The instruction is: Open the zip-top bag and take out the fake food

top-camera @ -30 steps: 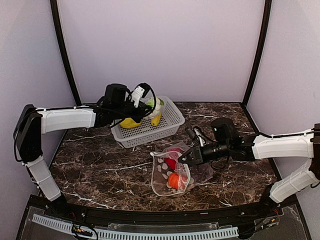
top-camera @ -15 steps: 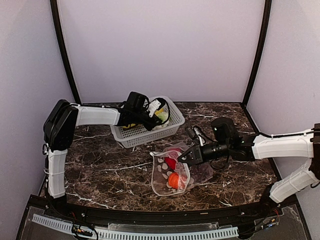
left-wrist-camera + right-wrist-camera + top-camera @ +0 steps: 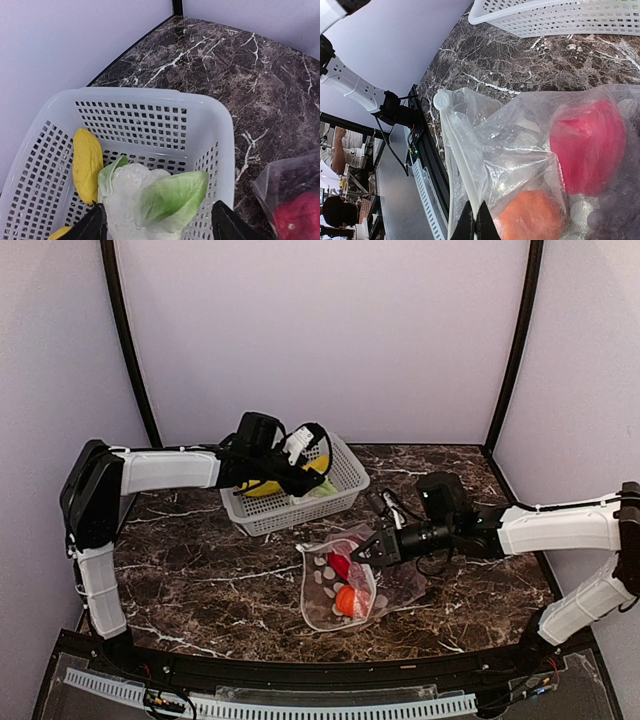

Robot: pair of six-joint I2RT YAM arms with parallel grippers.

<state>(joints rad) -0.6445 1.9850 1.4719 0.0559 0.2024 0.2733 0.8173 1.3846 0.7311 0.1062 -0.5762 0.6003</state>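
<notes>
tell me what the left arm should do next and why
Probably swing the left gripper from the basket to the bag. Its jaws are open with the leafy piece lying in the basket, while the right gripper pinches the bag's edge and a red piece and an orange piece sit inside.

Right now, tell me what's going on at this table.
The left gripper hangs open over the white basket, where the leafy piece and a yellow piece lie. The right gripper is shut on the rim of the zip-top bag, which rests on the table. The red piece and orange piece are inside the bag, not yet removed.
</notes>
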